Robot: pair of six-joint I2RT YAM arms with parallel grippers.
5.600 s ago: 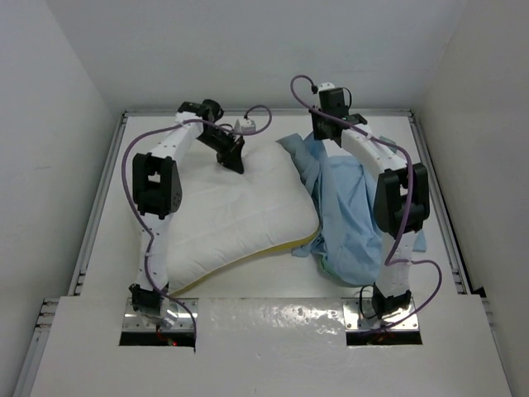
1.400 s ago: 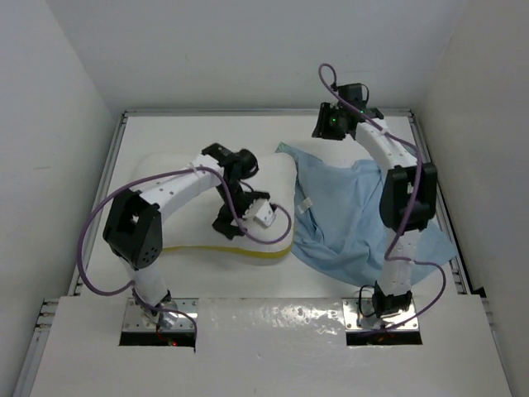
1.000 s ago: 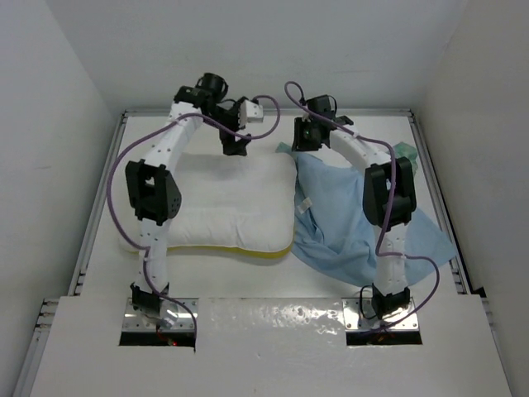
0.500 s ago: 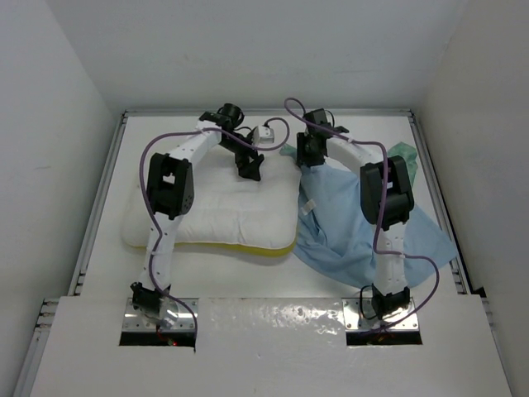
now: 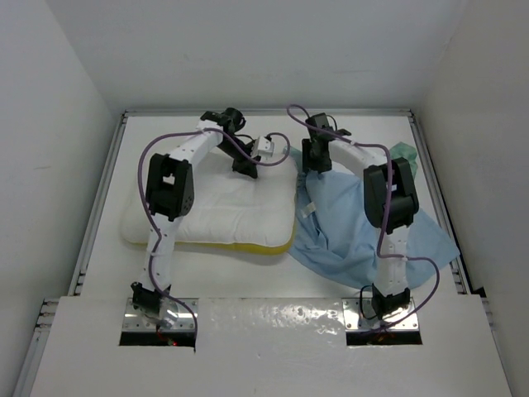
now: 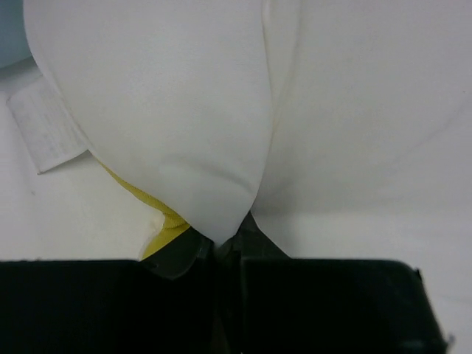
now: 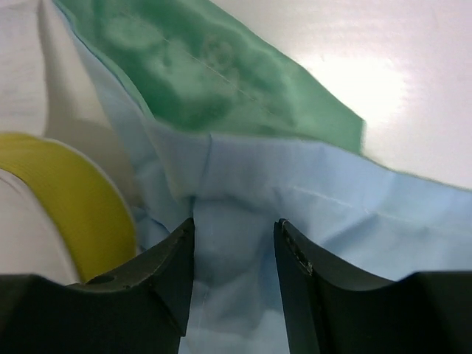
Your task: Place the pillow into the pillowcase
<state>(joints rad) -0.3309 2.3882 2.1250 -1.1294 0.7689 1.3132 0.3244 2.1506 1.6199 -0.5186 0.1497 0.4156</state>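
Left wrist: left end effector [image 6: 225, 242] clamped tight on pillow [image 6: 310, 110] far corner | right wrist: right end effector [image 7: 234, 254] jaws half parted astride pillowcase [image 7: 332, 192] edge, beside pillow on desk [image 7: 413, 74] | handling: both look soft, light, floppy; best gripped at corners, edges.

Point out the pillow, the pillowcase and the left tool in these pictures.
pillow [image 5: 211, 217]: top external view, middle of its white quilted face.
pillowcase [image 5: 343, 219]: top external view, middle of its light blue face.
left tool [image 6: 221, 243]: left wrist view, between its fingertips, shut on the pillow's corner.
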